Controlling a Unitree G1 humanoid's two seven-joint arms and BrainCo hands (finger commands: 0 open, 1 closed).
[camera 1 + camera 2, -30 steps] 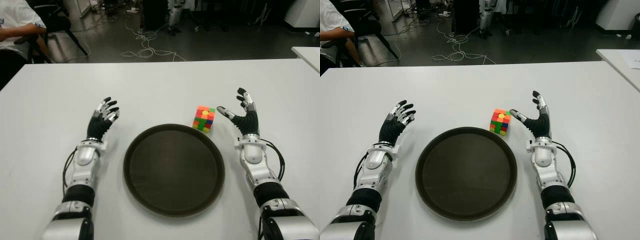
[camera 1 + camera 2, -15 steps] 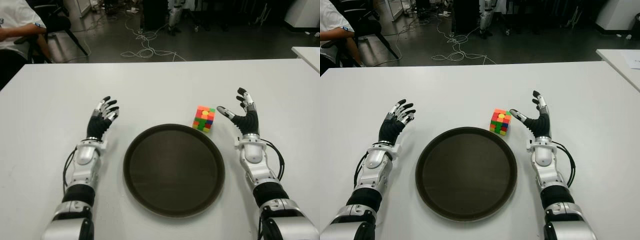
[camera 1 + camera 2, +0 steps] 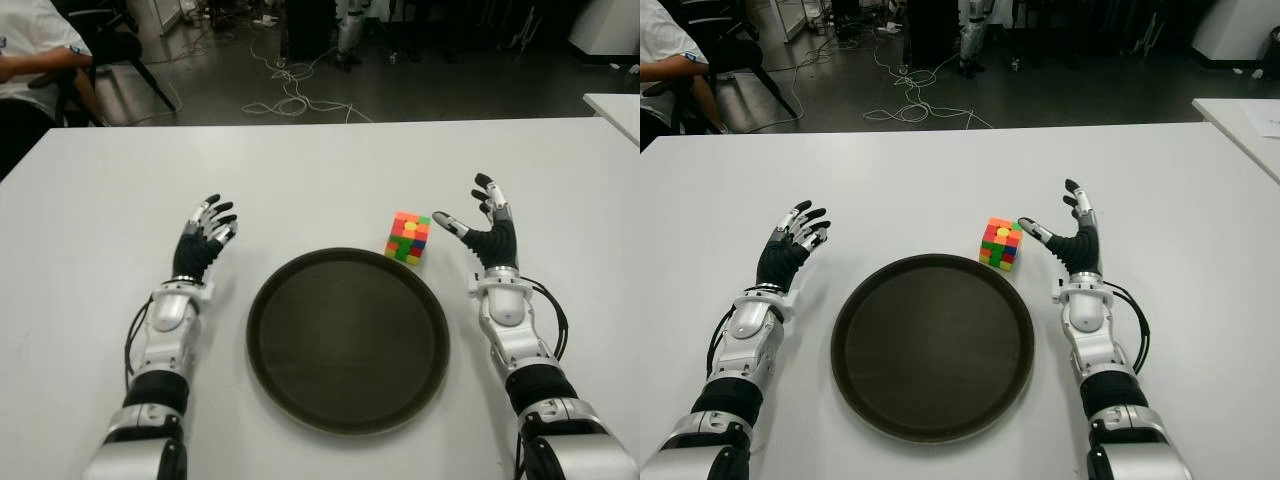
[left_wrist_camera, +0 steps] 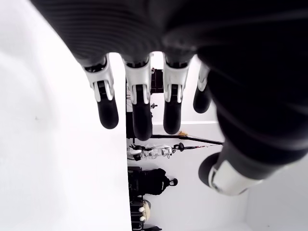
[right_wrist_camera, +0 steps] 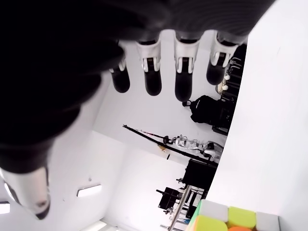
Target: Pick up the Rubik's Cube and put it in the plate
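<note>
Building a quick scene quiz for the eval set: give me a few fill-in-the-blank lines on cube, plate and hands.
1. The cube sits on the table, just outside the plate's far-____ rim.
2. The hand nearest the cube is the ____ hand.
3. The plate holds ____.
4. The left hand shows on the plate's left with its fingers ____.

Missing words: right; right; nothing; open
</note>
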